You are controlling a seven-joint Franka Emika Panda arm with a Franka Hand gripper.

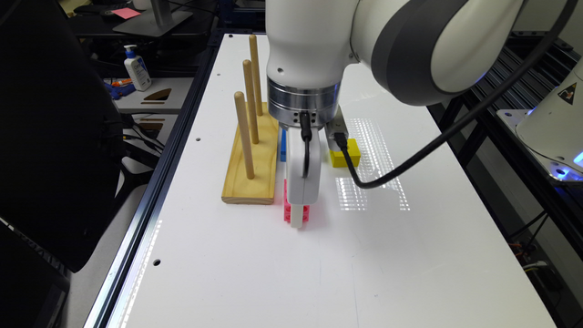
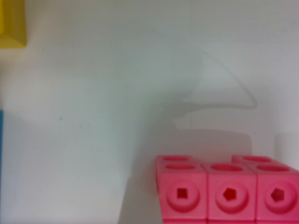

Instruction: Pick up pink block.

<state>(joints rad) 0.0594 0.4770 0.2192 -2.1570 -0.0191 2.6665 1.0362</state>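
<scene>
The pink block lies on the white table, just off the near corner of the wooden peg stand. It is made of joined cubes with round holes, and in the wrist view the pink block sits close to the camera on the white surface. My gripper is lowered straight over the block, with its white tip down at the block's level and pink showing on both sides of it. The frames do not tell whether it is open or shut.
A wooden peg stand with three upright dowels stands right beside the gripper, on the exterior view's left. A yellow block and a blue block lie just behind. A black cable loops from the wrist. The table's edge rail runs along the exterior view's left.
</scene>
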